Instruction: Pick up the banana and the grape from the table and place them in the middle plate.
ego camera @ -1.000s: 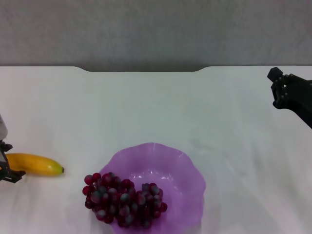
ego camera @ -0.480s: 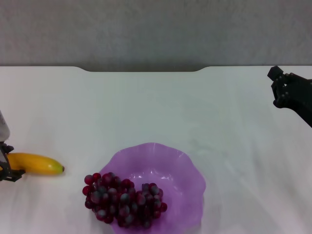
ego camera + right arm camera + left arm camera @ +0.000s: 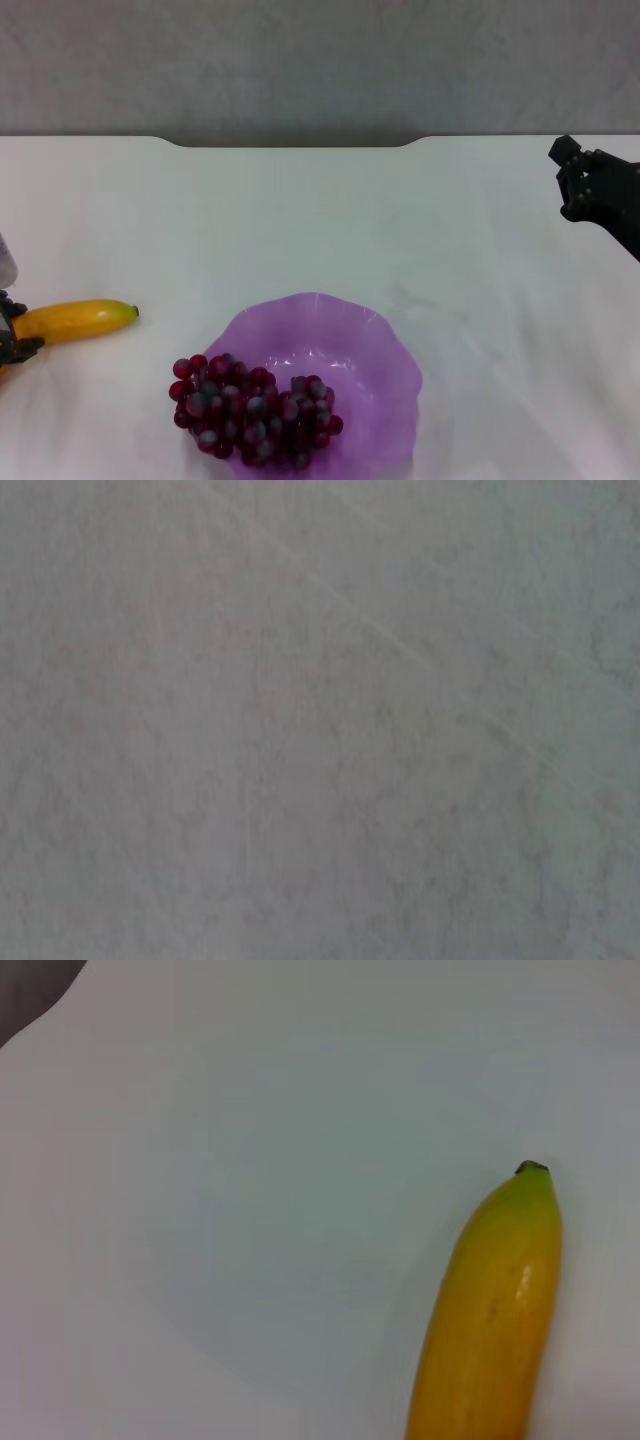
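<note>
The banana (image 3: 75, 320) lies at the far left of the table (image 3: 320, 220), its dark tip pointing right and slightly away. My left gripper (image 3: 10, 338) is at the picture's left edge, closing on the banana's near end. The left wrist view shows the banana (image 3: 495, 1300) over the white table. The grape (image 3: 250, 405) bunch lies in the left front part of the purple middle plate (image 3: 350, 345), reaching over its left rim. My right gripper (image 3: 572, 185) hangs parked over the table's right side, far from the plate.
The table's far edge has a notch (image 3: 295, 143), with a grey wall behind it. The right wrist view shows only a plain grey surface.
The banana has swung: its tip has moved up and slightly right, together with my left gripper at its other end. The right arm, plate and grapes have not moved.
</note>
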`<state>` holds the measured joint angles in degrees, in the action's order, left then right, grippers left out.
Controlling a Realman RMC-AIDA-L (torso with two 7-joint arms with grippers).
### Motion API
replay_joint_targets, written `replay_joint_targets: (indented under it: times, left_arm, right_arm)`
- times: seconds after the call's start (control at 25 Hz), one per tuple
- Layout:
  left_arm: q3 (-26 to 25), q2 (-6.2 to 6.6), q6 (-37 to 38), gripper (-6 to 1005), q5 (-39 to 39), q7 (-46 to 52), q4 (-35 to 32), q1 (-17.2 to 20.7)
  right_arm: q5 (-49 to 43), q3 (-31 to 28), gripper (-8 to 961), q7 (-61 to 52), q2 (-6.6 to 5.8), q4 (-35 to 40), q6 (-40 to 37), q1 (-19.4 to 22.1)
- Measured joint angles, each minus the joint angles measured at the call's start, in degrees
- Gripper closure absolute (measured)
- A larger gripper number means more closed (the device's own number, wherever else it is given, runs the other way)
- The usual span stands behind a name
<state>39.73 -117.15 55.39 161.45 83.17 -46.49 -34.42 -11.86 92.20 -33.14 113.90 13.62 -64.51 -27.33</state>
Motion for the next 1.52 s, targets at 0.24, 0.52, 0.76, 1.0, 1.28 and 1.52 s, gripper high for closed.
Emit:
replay_joint_targets:
  times: [0.24, 0.52, 0.76, 1.0, 1.28, 1.52]
  left_arm:
    - [-0.01, 0.01, -0.08, 508, -0.01, 0.10, 0.09, 0.04]
    - [0.00, 0.02, -0.21, 508, 0.60, 0.22, 0.25, 0.00]
    - [0.06, 0.00, -0.19, 508, 2.02, 0.90, 0.37, -0.37]
    - [0.76, 0.00, -0.20, 507, 2.37, 1.53, 0.18, -0.31]
    - [1.16, 0.00, -0.21, 507, 2.88, 2.01, 0.10, -0.31]
    - [1.37, -0.06, -0.01, 507, 2.06, 2.19, -0.54, 0.01]
  right_arm:
    - [0.00, 0.00, 944, -0.05, 0.00, 0.00, -0.06, 0.00]
    - [0.00, 0.00, 944, -0.38, 0.00, 0.00, -0.09, 0.00]
    - [0.00, 0.00, 944, -0.53, -0.06, -0.01, -0.09, 0.00]
    - [0.00, 0.00, 944, -0.53, -0.09, -0.04, -0.09, 0.00]
    - [0.00, -0.14, 944, -0.53, -0.09, -0.09, -0.09, 0.01]
    - [0.00, -0.19, 944, -0.53, -0.12, -0.18, -0.08, 0.15]
